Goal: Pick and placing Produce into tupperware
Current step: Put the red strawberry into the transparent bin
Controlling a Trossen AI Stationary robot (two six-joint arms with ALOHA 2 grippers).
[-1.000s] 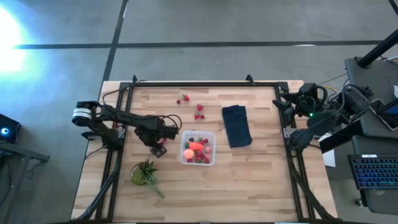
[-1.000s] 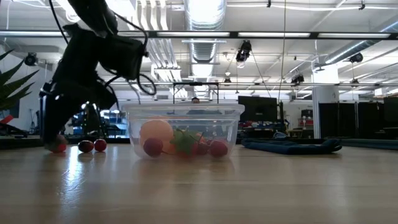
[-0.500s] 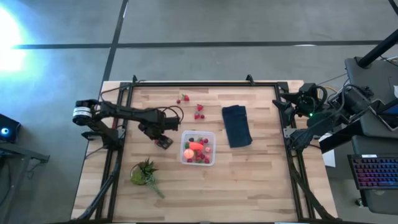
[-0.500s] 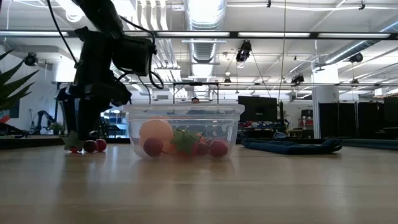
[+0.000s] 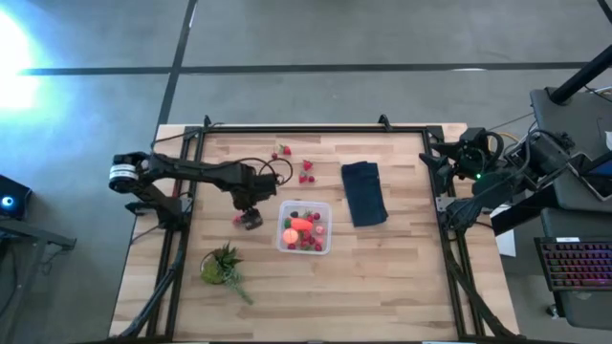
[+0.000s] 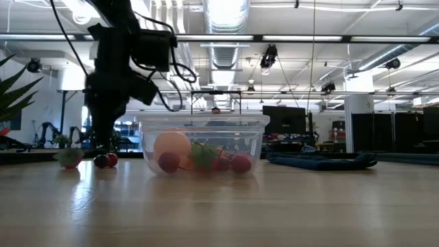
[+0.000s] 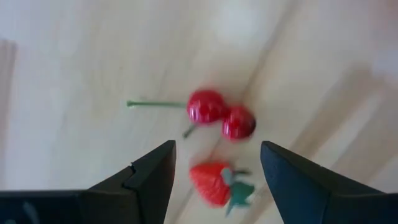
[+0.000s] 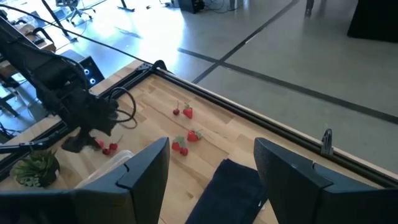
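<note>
The clear tupperware (image 5: pixel 330 229) (image 6: pixel 202 123) stands mid-table and holds the peach-orange ball (image 6: pixel 171 145), the elongated orange-red piece (image 5: pixel 302 225) and several red berries. My left gripper (image 5: pixel 251 219) (image 7: pixel 216 152) hangs open just left of the box, pointing down. One strawberry (image 7: pixel 211 183) (image 6: pixel 68 158) lies on the wood between its fingers, untouched. A cherry pair (image 7: pixel 221 115) (image 6: pixel 106 160) lies just beyond it. More berries (image 5: pixel 306 172) (image 5: pixel 282 150) lie toward the far edge. My right gripper (image 8: pixel 211 146) waits open at the table's right edge.
A dark navy folded cloth (image 5: pixel 363 193) lies right of the box. A green leafy bunch (image 5: pixel 222 266) sits near the table's near-left part. Black frame rails run along the table's left, right and far edges. Bare wood stretches along the near side.
My left gripper has moved toward the far edge and a little to the right, and has risen off the table. The strawberry that showed at its fingertips now lies on the wood by itself.
</note>
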